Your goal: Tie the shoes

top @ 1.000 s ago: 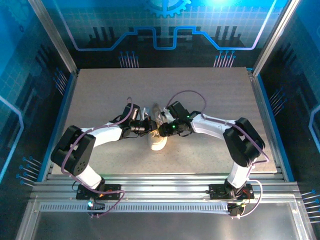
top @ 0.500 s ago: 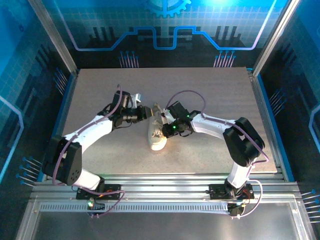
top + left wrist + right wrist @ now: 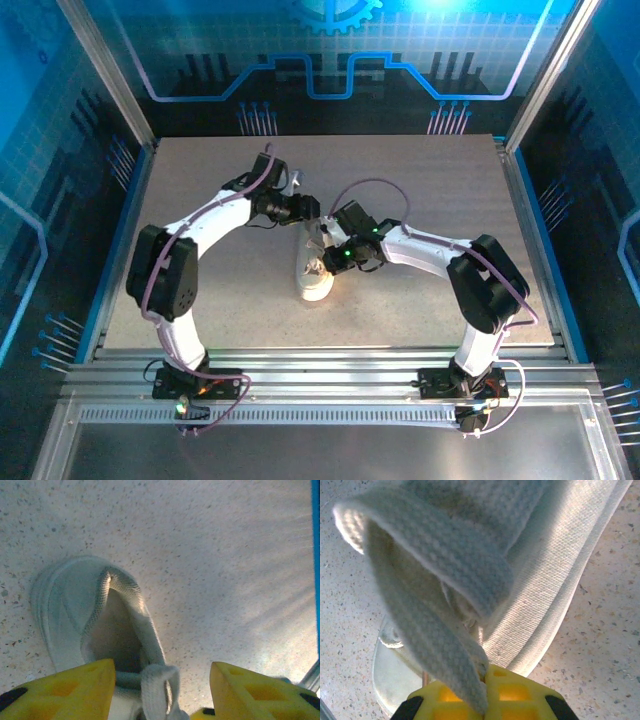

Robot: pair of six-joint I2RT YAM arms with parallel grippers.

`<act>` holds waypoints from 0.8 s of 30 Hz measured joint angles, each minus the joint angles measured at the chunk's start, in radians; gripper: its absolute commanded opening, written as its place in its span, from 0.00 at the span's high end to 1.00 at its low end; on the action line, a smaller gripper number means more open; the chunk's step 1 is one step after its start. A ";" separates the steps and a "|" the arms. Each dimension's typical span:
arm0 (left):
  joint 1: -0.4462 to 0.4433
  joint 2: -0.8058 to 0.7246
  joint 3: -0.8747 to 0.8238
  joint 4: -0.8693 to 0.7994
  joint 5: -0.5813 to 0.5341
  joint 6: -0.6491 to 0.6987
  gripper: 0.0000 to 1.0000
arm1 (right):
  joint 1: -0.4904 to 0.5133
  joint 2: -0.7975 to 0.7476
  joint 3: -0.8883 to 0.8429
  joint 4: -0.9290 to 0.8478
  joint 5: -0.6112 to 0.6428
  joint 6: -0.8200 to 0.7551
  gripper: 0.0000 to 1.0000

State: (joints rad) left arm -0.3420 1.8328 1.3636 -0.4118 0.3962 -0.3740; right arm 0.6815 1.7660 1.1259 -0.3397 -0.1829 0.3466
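1. The right gripper (image 3: 485, 677) is closed hard, and its yellow fingers (image 3: 520, 697) pinch a flat loop of lace (image 3: 430, 565). The loop rises from the pinch and arches over the side of the sneaker (image 3: 560, 565).
2. The left gripper (image 3: 161, 667) stands with its jaws apart and grips nothing. A strand of lace (image 3: 149, 690) lies in the gap between them, and as far as I can tell it touches neither finger. The sneaker's heel opening (image 3: 112, 635) sits just beyond.
3. From above, the sneaker (image 3: 318, 275) lies near the middle of the table (image 3: 420, 180), toe towards the arm bases. The left gripper (image 3: 308, 208) is at its heel end and the right gripper (image 3: 335, 255) is at its right side, by the lacing.
4. My guess is that the step in hand is taking up the second lace while the first loop is held.
5. To do it well, the left jaws should come down astride the flat lace alone and close on it squarely, clear of tongue and collar.
6. The right should hold its loop just taut. This looks like a light shoe, so a one-sided tug would likely slide or tip it. The two pulls ought to oppose each other evenly.
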 measured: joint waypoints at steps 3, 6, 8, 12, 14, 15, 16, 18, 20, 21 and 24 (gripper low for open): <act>-0.011 0.033 0.025 -0.026 -0.007 0.012 0.47 | 0.001 0.000 0.000 0.000 0.000 0.000 1.00; -0.020 0.046 0.041 -0.040 -0.007 0.016 0.48 | 0.001 0.000 0.000 0.000 0.003 0.000 1.00; -0.025 0.053 0.048 -0.042 -0.007 0.016 0.49 | 0.001 0.000 0.000 0.000 0.007 0.000 1.00; -0.033 0.065 0.050 -0.049 -0.007 0.017 0.57 | 0.001 0.000 0.000 0.000 0.012 0.000 1.00; -0.035 0.067 0.049 -0.055 -0.008 0.018 0.61 | 0.001 0.000 0.000 0.000 0.015 0.000 1.00; -0.037 0.067 0.049 -0.055 -0.010 0.019 0.65 | 0.001 0.000 0.000 0.000 0.017 0.000 1.00; -0.038 0.067 0.049 -0.055 -0.011 0.020 0.70 | 0.001 0.000 0.000 0.000 0.018 0.000 1.00; -0.040 0.067 0.049 -0.056 -0.018 0.032 0.82 | 0.001 0.000 0.000 0.000 0.018 0.000 1.00; -0.041 0.065 0.048 -0.056 -0.026 0.035 0.92 | 0.001 0.000 0.000 0.000 0.018 0.000 1.00; -0.041 0.060 0.043 -0.054 -0.031 0.039 0.95 | 0.001 0.000 0.000 0.000 0.018 -0.001 1.00; -0.040 0.023 0.013 -0.051 -0.046 0.043 1.00 | 0.001 0.000 0.000 -0.004 0.018 -0.012 1.00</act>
State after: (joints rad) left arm -0.3820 1.8561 1.3769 -0.4629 0.3504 -0.3305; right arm 0.6823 1.7657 1.1259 -0.3435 -0.1646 0.3347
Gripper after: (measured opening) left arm 0.034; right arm 0.047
